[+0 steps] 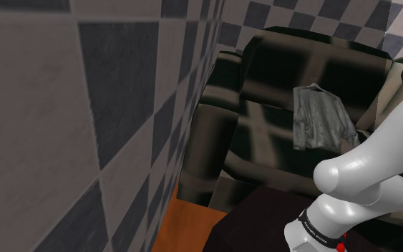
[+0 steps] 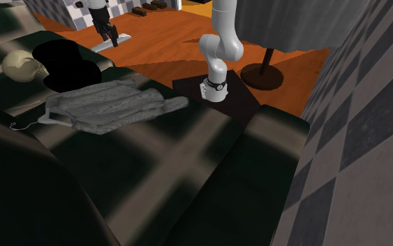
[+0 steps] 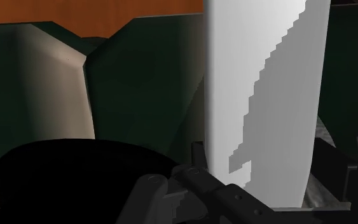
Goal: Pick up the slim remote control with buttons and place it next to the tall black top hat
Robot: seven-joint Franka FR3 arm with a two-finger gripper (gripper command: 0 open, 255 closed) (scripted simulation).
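White and plain, the slim remote (image 3: 260, 76) sat clasped between the gripper's (image 3: 264, 162) black fingers, near the top hat (image 3: 69, 175) on the sofa (image 2: 209, 161), seemingly carried there to be set beside it.

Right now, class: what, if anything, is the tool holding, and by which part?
The tool holds the white slim remote control by its middle, clasped between both fingers; an end sticks out on either side.

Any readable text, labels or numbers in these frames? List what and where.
dark band round the arm's base, shoulder view: pale lettering, too small to read.
Same band, second exterior view: pale marks, unreadable.
white remote: plain, no print.
No other text shows.
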